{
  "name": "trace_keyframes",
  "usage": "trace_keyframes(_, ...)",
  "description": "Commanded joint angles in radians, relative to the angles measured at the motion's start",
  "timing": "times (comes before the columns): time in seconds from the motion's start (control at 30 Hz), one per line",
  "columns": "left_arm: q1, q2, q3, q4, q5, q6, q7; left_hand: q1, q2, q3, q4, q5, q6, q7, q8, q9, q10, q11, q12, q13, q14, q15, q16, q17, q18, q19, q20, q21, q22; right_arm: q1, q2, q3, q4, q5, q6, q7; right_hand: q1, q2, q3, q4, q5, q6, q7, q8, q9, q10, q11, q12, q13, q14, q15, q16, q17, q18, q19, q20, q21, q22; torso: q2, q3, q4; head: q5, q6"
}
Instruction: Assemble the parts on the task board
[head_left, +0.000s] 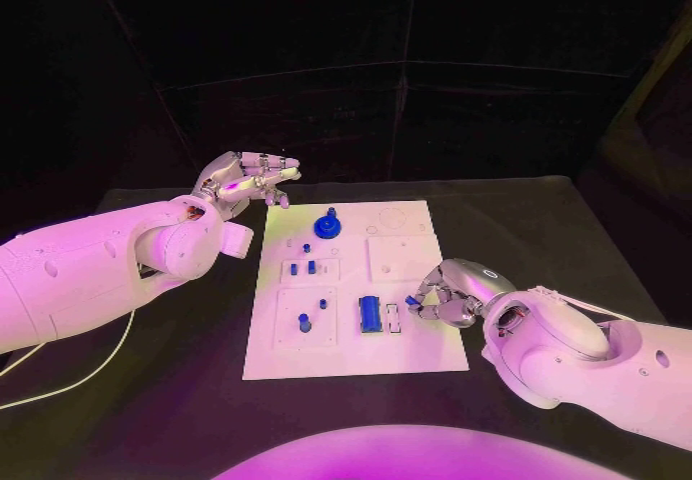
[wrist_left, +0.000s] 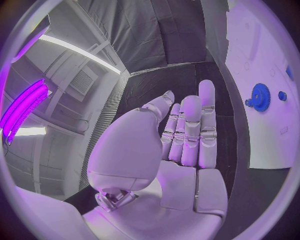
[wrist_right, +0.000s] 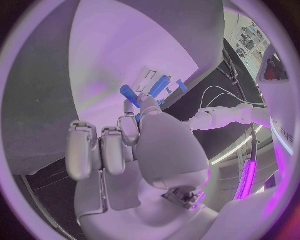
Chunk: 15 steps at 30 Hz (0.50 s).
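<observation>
The white task board (head_left: 418, 345) lies mid-table. On it a blue gear (head_left: 329, 225) stands at the far end, several small blue pegs (head_left: 304, 322) sit in the left column, and a blue block (head_left: 372, 315) lies near the front. My right hand (head_left: 447, 297) hovers over the board's right edge and pinches a short blue peg (wrist_right: 129, 95) between thumb and finger, close to the blue block (wrist_right: 159, 86). My left hand (head_left: 245, 180) is raised off the board's far left corner, fingers (wrist_left: 187, 132) straight and holding nothing. The gear (wrist_left: 260, 95) shows to the right of them.
Black table (head_left: 548, 230) surrounds the board on all sides. A white cable (head_left: 87, 370) trails on the table under my left arm. A square raised plate marks the board's right column.
</observation>
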<state>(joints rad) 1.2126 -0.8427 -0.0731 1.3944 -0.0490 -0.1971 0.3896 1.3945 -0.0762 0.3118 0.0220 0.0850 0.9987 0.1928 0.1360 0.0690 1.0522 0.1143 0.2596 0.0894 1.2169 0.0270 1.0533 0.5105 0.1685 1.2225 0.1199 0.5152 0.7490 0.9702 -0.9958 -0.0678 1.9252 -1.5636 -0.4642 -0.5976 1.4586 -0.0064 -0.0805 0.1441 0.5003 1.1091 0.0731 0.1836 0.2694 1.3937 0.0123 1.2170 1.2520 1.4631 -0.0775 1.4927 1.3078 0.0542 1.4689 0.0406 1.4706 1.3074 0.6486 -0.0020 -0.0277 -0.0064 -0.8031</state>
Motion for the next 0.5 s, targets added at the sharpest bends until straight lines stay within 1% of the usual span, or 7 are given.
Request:
trace_keyframes(0.03,0.001,0.0,0.001,0.003,0.002,0.012,0.003,0.009,0.002,-0.002,-0.003,0.006,-0.007,-0.003,0.003,0.0,-0.004,0.001,0.003,0.0,-0.008,-0.001,-0.004,-0.001,0.013,-0.003,0.003,-0.004,-0.002,0.002,0.013,0.0,-0.011,0.105,-0.013,-0.006,-0.018,0.001,0.004,0.009,-0.006,0.012,-0.002,-0.007,-0.002,0.034,-0.022,0.017,0.057,0.081,0.001,0.005,0.122,-0.015,0.025,-0.008,0.002,0.087,0.001,-0.0008,0.0006,0.0,-0.001)
trace_keyframes(0.07,0.001,-0.001,0.001,0.003,0.002,0.012,0.003,0.009,0.002,-0.002,-0.003,0.006,-0.007,-0.003,0.003,0.0,-0.004,0.001,0.003,0.0,-0.008,-0.001,-0.004,-0.001,0.013,-0.003,0.003,-0.004,-0.002,0.002,0.019,0.0,-0.015,0.117,-0.007,-0.006,-0.022,0.0,0.007,0.013,-0.007,0.014,-0.003,-0.007,-0.001,0.037,-0.023,0.023,0.062,0.081,0.0,0.006,0.123,-0.015,0.025,-0.008,0.002,0.087,0.0,-0.0004,-0.0004,0.001,-0.001)
trace_keyframes(0.2,0.001,-0.001,0.001,0.004,0.002,0.013,0.003,0.009,0.002,-0.002,-0.003,0.006,-0.007,-0.003,0.003,0.0,-0.004,0.001,0.003,0.0,-0.008,-0.001,-0.004,-0.001,0.013,-0.003,0.003,-0.004,-0.002,0.002,0.042,0.0,-0.028,0.142,0.007,-0.005,-0.037,-0.004,0.019,0.026,-0.008,0.03,-0.011,-0.003,0.003,0.051,-0.029,0.043,0.079,0.082,-0.003,0.008,0.129,-0.016,0.027,-0.01,0.005,0.091,0.0,0.0005,-0.0012,0.003,-0.003)
trace_keyframes(0.3,0.001,-0.001,0.001,0.005,0.002,0.014,0.002,0.009,0.002,-0.002,-0.003,0.006,-0.007,-0.003,0.003,0.0,-0.004,0.001,0.003,0.0,-0.008,-0.001,-0.004,-0.001,0.013,-0.003,0.003,-0.004,-0.002,0.002,0.061,0.0,-0.038,0.153,0.02,-0.005,-0.056,-0.008,0.027,0.041,-0.006,0.043,-0.017,0.001,0.009,0.059,-0.034,0.053,0.087,0.083,-0.007,0.009,0.13,-0.016,0.029,-0.013,0.007,0.095,0.0,0.0002,-0.0009,0.003,-0.005)
trace_keyframes(0.5,0.001,-0.002,0.001,0.007,0.002,0.015,0.001,0.009,0.002,-0.002,-0.003,0.006,-0.007,-0.003,0.003,0.0,-0.004,0.001,0.003,0.0,-0.008,-0.001,-0.004,-0.001,0.013,-0.003,0.003,-0.004,-0.002,0.002,0.081,0.0,-0.053,0.161,0.026,-0.008,-0.068,-0.011,0.036,0.052,-0.006,0.054,-0.023,0.005,0.015,0.064,-0.038,0.055,0.09,0.083,-0.011,0.009,0.131,-0.017,0.03,-0.016,0.007,0.096,0.0,0.0002,-0.0005,0.004,-0.005)
